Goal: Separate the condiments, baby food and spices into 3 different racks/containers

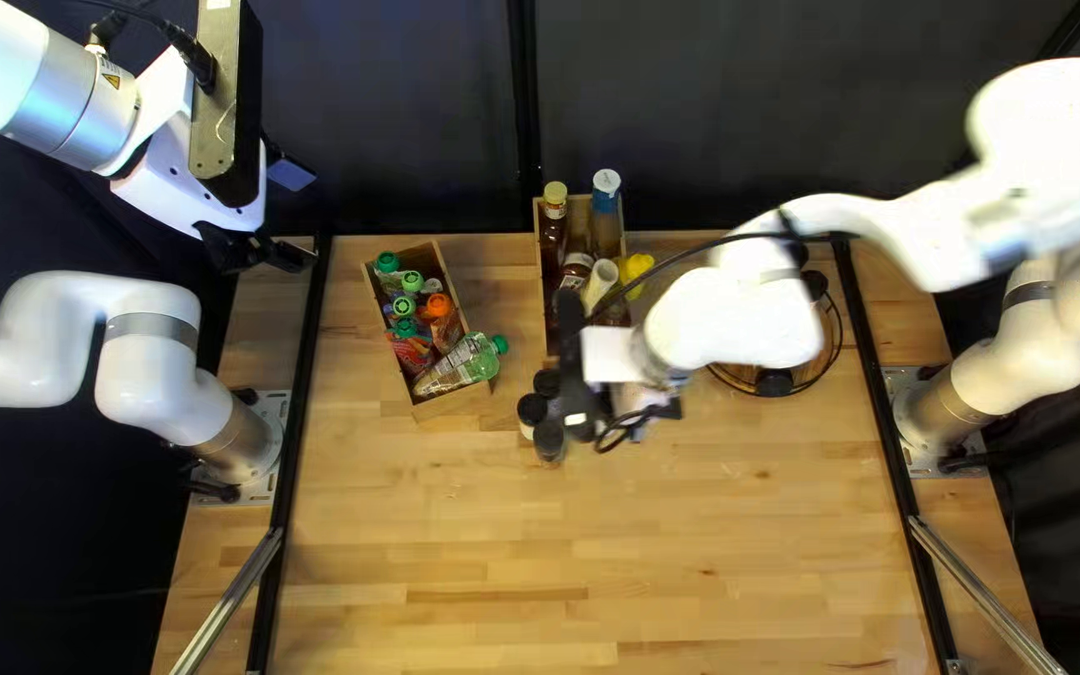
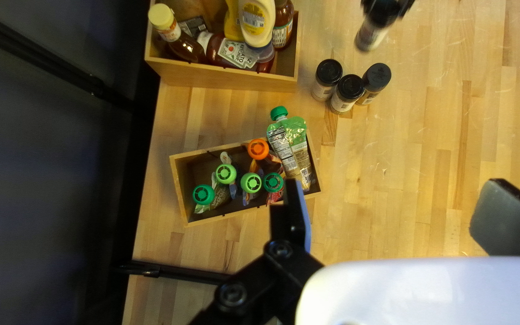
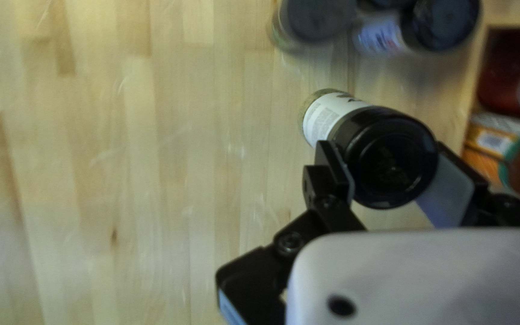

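Right claw (image 3: 383, 165): closed at jar width, a finger on either side of a clear spice jar with black cap and white label (image 3: 332, 117). Jar's long axis appears near upright, cap up. Clearance beneath: jar well clear of the worktop. Just left: three black-capped spice jars (image 2: 345, 96), standing grouped. To the right: round black wire rack (image 1: 839, 328), partly under the right arm (image 1: 734, 319); presumed spice container. Right arm is nearer; the coming move probably hinges on a rightward carry over the wire rim. Far side: pale wooden box of condiments (image 2: 230, 79), a wall to avoid. Farther left: wooden box of baby-food pouches (image 2: 180, 192). Near worktop (image 1: 628, 550) offers open room. Left claw (image 2: 401, 213): wide open, holding nothing.
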{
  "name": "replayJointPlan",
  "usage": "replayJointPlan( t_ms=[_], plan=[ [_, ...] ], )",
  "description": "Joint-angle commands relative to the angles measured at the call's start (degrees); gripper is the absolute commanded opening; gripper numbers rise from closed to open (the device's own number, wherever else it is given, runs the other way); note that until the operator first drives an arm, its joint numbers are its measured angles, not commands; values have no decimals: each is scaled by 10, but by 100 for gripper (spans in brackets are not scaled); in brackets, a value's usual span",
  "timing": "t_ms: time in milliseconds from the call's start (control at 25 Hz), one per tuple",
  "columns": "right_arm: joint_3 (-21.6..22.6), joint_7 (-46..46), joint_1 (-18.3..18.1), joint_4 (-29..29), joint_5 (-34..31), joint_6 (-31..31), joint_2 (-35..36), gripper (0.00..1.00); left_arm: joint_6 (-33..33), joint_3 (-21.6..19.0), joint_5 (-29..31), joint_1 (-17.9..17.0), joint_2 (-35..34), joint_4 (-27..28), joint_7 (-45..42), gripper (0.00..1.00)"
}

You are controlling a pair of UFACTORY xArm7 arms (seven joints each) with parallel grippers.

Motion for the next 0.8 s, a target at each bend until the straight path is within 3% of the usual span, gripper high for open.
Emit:
replayJointPlan(
  t_ms=[40, 360, 800],
  plan=[
    [-36, -46, 8, -6, 32, 87, 59, 0, 0, 0, 0, 0, 0, 0, 0, 100],
    [-105, -96, -5, -48, 33, 212, 173, 0, 0, 0, 0, 0, 0, 0, 0, 100],
    [-163, -103, -47, -200, -4, 225, 327, 0, 0, 0, 0, 0, 0, 0, 0, 100]
  ],
)
